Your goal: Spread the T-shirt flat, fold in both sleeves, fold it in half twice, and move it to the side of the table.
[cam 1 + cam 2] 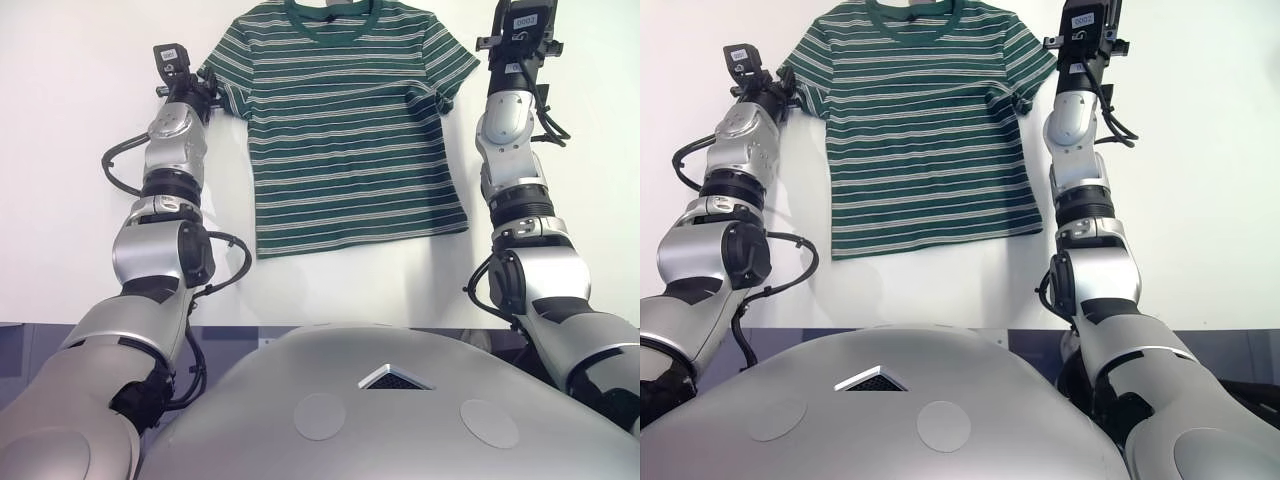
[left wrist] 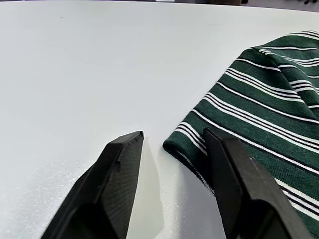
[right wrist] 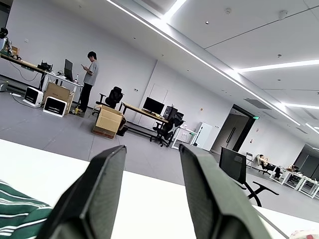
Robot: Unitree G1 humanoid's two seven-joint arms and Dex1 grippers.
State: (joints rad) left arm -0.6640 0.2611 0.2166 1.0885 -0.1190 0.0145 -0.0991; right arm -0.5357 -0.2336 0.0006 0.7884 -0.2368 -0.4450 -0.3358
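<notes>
The T-shirt (image 1: 345,130) lies spread flat on the counter (image 1: 60,130), collar away from me, hem toward me, its long axis running nearly straight out between the arms. Its left sleeve (image 2: 239,124) ends right at my left end effector (image 2: 174,135) — fingers apart, low on the counter, the cuff just beside one finger — so I judge that arm best placed to begin folding inward. The right end effector (image 3: 153,149), fingers also apart, sits beside the right sleeve (image 1: 450,65) but tips up toward the room.
</notes>
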